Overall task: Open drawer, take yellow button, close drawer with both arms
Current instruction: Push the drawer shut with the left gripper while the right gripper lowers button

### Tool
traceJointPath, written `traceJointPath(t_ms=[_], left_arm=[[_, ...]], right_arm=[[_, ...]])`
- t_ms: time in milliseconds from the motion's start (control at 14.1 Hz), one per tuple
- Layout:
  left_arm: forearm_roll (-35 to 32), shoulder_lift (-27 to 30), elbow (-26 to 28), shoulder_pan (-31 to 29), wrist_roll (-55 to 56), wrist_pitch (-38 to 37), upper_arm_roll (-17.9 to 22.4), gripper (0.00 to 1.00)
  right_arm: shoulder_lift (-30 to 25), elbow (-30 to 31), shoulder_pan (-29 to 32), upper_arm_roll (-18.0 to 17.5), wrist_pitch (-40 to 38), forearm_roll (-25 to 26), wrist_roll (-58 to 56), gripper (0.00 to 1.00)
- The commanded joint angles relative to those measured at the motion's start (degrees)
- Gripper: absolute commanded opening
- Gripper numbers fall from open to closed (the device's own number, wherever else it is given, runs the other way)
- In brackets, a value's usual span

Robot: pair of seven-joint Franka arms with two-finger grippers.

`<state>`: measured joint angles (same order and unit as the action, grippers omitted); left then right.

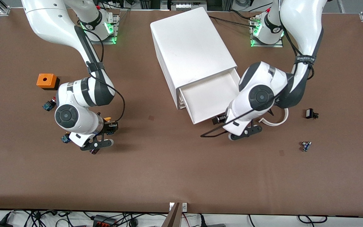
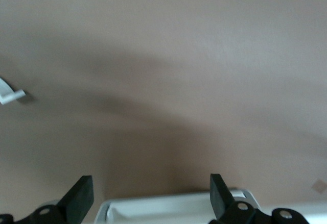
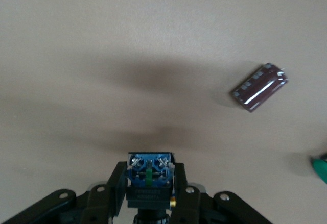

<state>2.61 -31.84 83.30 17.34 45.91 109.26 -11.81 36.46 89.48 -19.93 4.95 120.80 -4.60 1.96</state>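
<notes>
Brown tabletop fills the scene. My right gripper [image 3: 148, 196] pinches the button [image 3: 149, 175], blue body outward, over the table toward the right arm's end. At mid-table the drawer [image 1: 211, 97] stands pulled out of the cabinet [image 1: 191, 47]; my left gripper [image 2: 148, 196] hangs spread at its front edge.

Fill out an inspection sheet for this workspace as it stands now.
Surface: brown table, bare toward the front camera.
Job's things: top drawer pulled out of the white cabinet, tray looks empty; button held in the right tool.
Clutter: orange box, small parts by the right arm, dark component, white strip, two small parts toward the left arm's end.
Grippers: right tool shut on the button over the table; left tool open at the drawer front.
Cables: black cables along both arms.
Surroundings: cables past the table edge.
</notes>
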Motion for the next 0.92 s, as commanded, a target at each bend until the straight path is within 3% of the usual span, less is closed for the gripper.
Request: traceJointPath(t_ms=[0, 496, 567, 638, 850], left_arm=[[0.29, 5.03, 7.66, -0.11, 3.21, 1.13, -2.77, 1.0], [0.91, 7.5, 12.32, -0.99, 6.12, 0.43, -8.04, 1.0], [0.91, 7.5, 12.59, -1.08, 6.73, 0.08, -8.66, 1.0], [1.52, 7.5, 12.59, -0.99, 7.0, -0.27, -8.75, 1.0], [4.59, 7.5, 12.68, -0.99, 6.91, -1.67, -9.19, 1.0]], right_arm=[[-3.33, 9.02, 0.5, -0.9, 8.02, -1.11, -3.19, 0.0], [-3.94, 17.29, 0.5, -0.9, 16.47, -1.11, -5.04, 0.0], [-3.86, 17.13, 0.5, -0.9, 16.22, -1.2, -4.34, 0.33], [-3.94, 16.95, 0.68, -0.9, 15.96, -1.38, -4.34, 0.99], [-5.44, 11.71, 0.94, -0.29, 9.93, -1.38, -4.69, 1.0]])
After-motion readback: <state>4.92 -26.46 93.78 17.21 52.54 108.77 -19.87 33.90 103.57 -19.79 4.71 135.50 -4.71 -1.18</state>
